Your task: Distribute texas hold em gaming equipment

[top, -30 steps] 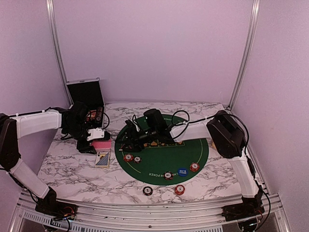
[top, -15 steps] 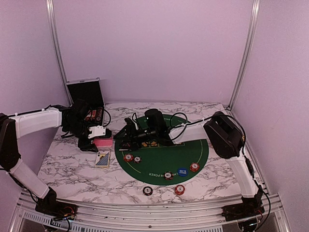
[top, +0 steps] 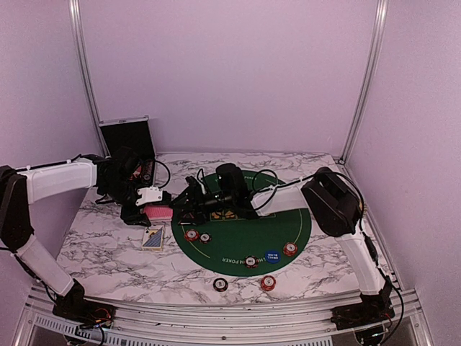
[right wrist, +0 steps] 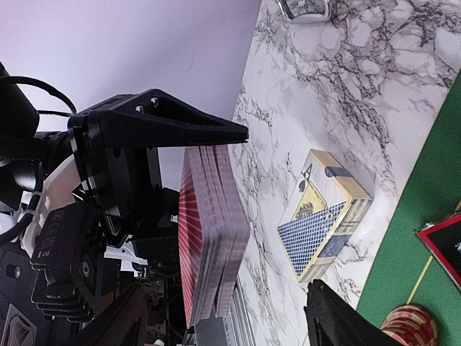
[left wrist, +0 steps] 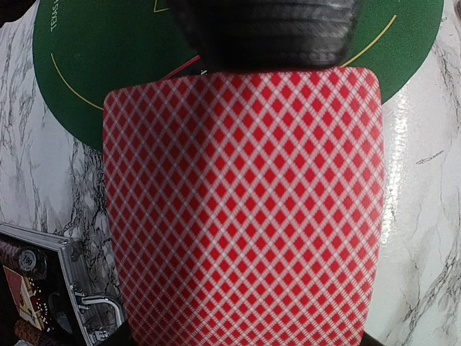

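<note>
Plain lilac walls and metal corner posts enclose a marble-patterned table, seemingly evenly lit.

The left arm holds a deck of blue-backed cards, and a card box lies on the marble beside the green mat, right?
Not blue: the deck that the left arm holds is red-backed, as the left wrist view shows. The card box does lie on the marble beside the green mat.

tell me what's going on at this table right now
The left end effector is shut on a deck of red-backed playing cards, held beside the green poker mat. The right end effector, open, points at that deck from the mat side. Poker chips and a blue button lie on the mat; a blue card box rests on the marble table.
</note>
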{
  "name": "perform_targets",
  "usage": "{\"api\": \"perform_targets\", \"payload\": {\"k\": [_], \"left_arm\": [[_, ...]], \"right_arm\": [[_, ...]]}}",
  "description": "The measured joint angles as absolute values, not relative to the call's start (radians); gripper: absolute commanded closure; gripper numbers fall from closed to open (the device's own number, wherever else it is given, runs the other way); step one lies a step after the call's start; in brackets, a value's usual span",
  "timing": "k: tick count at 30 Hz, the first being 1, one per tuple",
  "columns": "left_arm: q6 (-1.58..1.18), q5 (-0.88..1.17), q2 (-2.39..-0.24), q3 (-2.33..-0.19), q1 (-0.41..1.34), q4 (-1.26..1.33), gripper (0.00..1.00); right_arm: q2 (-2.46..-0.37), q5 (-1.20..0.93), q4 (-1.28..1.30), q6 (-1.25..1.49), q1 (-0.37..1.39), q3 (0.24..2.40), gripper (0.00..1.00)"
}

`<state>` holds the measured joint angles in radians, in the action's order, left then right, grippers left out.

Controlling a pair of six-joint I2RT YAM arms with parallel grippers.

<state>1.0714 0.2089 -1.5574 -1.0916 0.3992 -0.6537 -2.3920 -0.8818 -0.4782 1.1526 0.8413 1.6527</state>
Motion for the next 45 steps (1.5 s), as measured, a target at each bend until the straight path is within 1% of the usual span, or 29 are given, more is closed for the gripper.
{"api": "perform_targets", "payload": {"k": [10, 17, 25, 33, 35, 38, 39, 41, 42, 43, 44, 45], "left_arm": [[1.058, 0.209, -1.575, -1.102, 0.415, -0.654, 1.00], [1.050, 0.210, -1.588, -1.134, 0.431, -0.654, 1.00], [1.035, 0.210, -1.604, -1.140, 0.452, -0.655, 1.00], [1.020, 0.211, -1.627, -1.161, 0.474, -0.652, 1.00], [1.016, 0.212, -1.631, -1.166, 0.478, -0.648, 1.00], [1.010, 0.212, -1.638, -1.166, 0.480, -0.643, 1.00], [1.008, 0.212, -1.640, -1.166, 0.480, -0.642, 0.91], [1.005, 0.212, -1.645, -1.166, 0.482, -0.638, 0.68], [1.005, 0.211, -1.646, -1.166, 0.483, -0.637, 0.49], [1.005, 0.210, -1.646, -1.166, 0.484, -0.636, 0.35], [1.005, 0.208, -1.647, -1.166, 0.485, -0.633, 0.24], [1.006, 0.207, -1.647, -1.166, 0.486, -0.630, 0.09]], "right_arm": [[-2.407, -0.882, -0.502, 1.176, 0.841, 1.660, 0.31], [-2.423, -0.882, -0.525, 1.198, 0.841, 1.662, 0.37], [-2.430, -0.882, -0.553, 1.221, 0.841, 1.671, 0.42], [-2.436, -0.882, -0.587, 1.247, 0.841, 1.671, 0.54], [-2.437, -0.883, -0.591, 1.251, 0.841, 1.671, 0.59], [-2.437, -0.884, -0.593, 1.258, 0.841, 1.671, 0.71], [-2.437, -0.885, -0.596, 1.257, 0.841, 1.671, 0.75], [-2.437, -0.886, -0.598, 1.260, 0.841, 1.671, 0.81], [-2.437, -0.885, -0.599, 1.268, 0.841, 1.671, 0.83], [-2.437, -0.886, -0.601, 1.269, 0.841, 1.671, 0.84], [-2.437, -0.886, -0.606, 1.280, 0.839, 1.668, 0.86], [-2.437, -0.886, -0.612, 1.290, 0.838, 1.665, 0.88]]}}
